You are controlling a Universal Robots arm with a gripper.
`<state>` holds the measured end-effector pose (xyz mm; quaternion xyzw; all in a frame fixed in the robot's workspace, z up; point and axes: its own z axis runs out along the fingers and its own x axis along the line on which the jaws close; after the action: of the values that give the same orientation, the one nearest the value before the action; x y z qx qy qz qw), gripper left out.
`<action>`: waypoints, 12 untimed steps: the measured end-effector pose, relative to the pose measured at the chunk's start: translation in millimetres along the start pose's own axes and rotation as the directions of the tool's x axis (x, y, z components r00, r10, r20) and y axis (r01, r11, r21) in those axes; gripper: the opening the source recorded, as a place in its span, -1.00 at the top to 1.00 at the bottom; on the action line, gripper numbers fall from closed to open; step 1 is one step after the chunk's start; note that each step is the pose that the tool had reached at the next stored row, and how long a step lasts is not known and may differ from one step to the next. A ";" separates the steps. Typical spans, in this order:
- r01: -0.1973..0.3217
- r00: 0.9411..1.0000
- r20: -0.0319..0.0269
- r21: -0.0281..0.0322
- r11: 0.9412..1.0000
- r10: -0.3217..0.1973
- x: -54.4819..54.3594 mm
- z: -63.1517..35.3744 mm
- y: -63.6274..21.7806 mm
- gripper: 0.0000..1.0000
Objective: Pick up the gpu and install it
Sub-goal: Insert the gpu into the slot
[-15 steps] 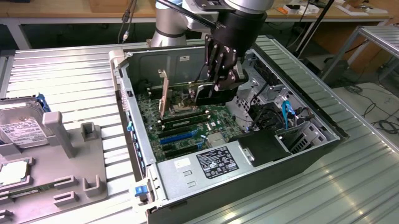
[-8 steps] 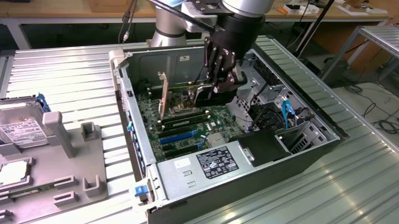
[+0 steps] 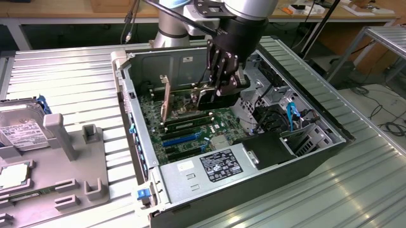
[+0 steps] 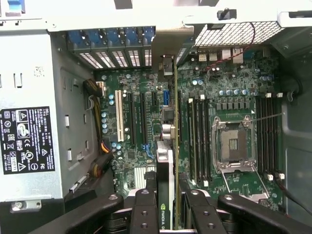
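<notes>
Surface: ribbed metal table (image 3: pixel 70 80) with an open computer case (image 3: pixel 133 118) lying on it.
End effector: gripper (image 3: pixel 214 92) inside the case, fingers still narrow but opening around the gpu (image 3: pixel 180 97).
Position of gpu: inside the case, on edge over the motherboard (image 4: pixel 234 87), bracket at the case's slotted rear wall.
Seating: cannot tell.

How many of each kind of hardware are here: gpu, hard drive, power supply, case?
gpu: 1
hard drive: 1
power supply: 1
case: 1
Total: 4
</notes>
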<state>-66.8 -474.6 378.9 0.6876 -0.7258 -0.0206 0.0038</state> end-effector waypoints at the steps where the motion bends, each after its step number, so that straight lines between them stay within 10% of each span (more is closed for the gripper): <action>1: 0.000 1.000 0.000 0.000 1.000 0.000 0.0 0.7 0.3 0.46; 12: 0.000 1.000 0.000 0.003 1.000 0.000 0.3 6.4 2.6 0.46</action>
<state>-69.7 -474.6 372.6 0.6877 -0.7258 -0.0195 0.0027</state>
